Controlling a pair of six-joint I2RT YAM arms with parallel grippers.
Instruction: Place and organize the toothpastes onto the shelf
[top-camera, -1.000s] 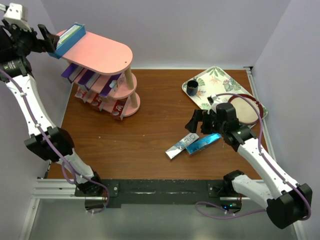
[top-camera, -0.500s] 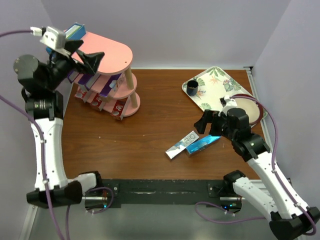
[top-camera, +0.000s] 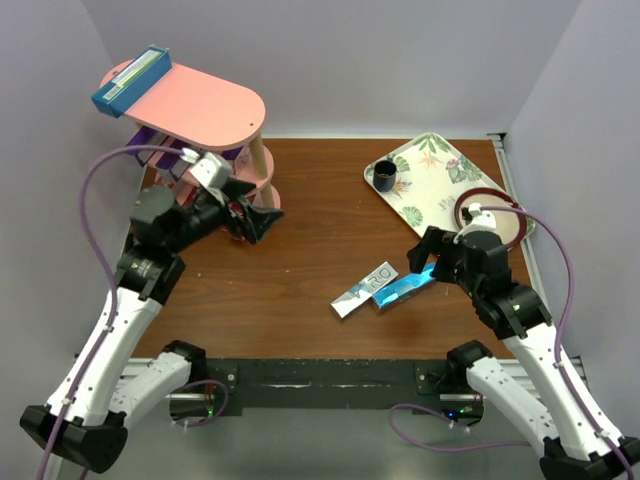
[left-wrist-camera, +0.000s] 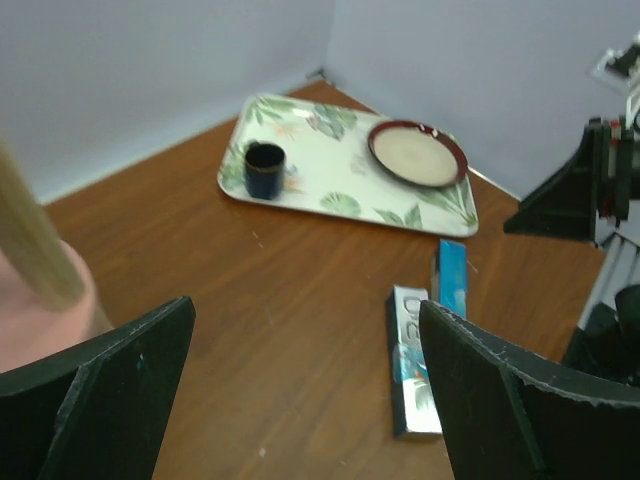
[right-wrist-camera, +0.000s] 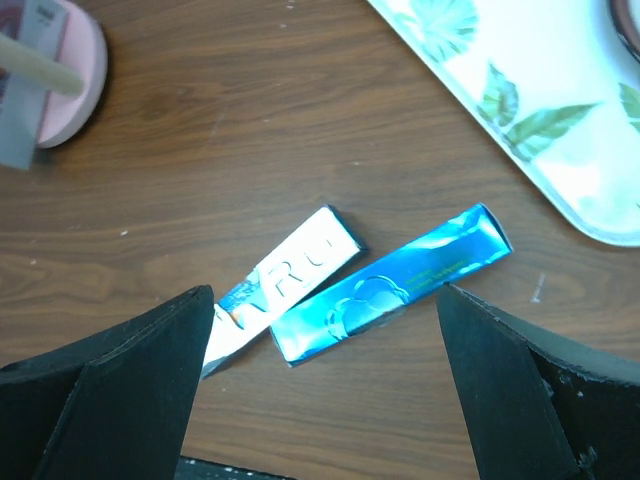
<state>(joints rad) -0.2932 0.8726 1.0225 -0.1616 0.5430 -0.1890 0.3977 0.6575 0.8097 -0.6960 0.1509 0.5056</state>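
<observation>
Left fingers (left-wrist-camera: 100, 400) and right fingers (right-wrist-camera: 110, 390) gape empty; tray (left-wrist-camera: 330, 165), cup (left-wrist-camera: 265, 170), plate (left-wrist-camera: 417, 152) lie beside 2 loose toothpastes (right-wrist-camera: 390, 290).

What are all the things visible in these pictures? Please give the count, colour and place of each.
Shelf: one, pink with light wooden posts, far left of the table.
Teal carton: one, on the top tier, at its left end.
Purple cartons: count hidden, on the tier below.
Silver-white carton: one, on the table.
Blue carton: one, glossy, right beside the silver-white one.
Tray: one, white with green leaves, far right.
Cup: one, dark blue, on the tray.
Plate: one, dark red rim, on the tray.
Table: one, brown wood.
Left end effector: open, empty, before the shelf.
Right end effector: open, empty, by the loose cartons.
</observation>
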